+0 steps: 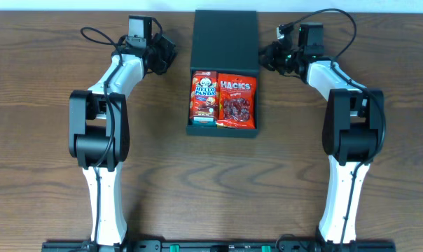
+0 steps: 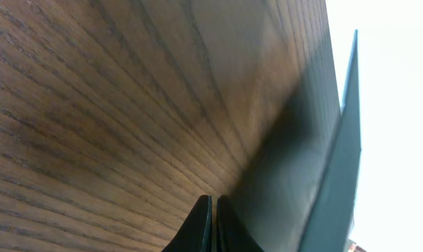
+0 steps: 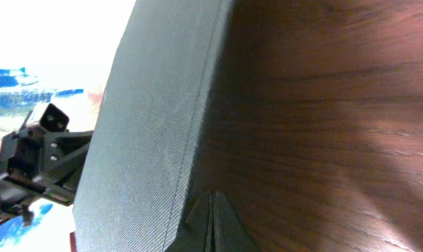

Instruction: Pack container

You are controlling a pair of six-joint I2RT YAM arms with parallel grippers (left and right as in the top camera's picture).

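Note:
The dark teal-green container (image 1: pixel 225 42) lies open at the table's back middle, its lid flipped back flat. Inside sit a red Hello Panda pack (image 1: pixel 204 96) on the left and a red Hacks bag (image 1: pixel 236 101) on the right. My left gripper (image 1: pixel 171 53) is shut and empty, just left of the lid; in the left wrist view its fingertips (image 2: pixel 213 224) hover over wood beside the lid's edge (image 2: pixel 337 175). My right gripper (image 1: pixel 265 56) is shut and empty, just right of the lid; the right wrist view shows its tips (image 3: pixel 212 220) next to the lid's side (image 3: pixel 155 119).
The wooden table (image 1: pixel 50 84) stretches to both sides and to the front. The two arm bases stand at the front left (image 1: pixel 99 182) and front right (image 1: pixel 348 182). Cables loop behind each wrist.

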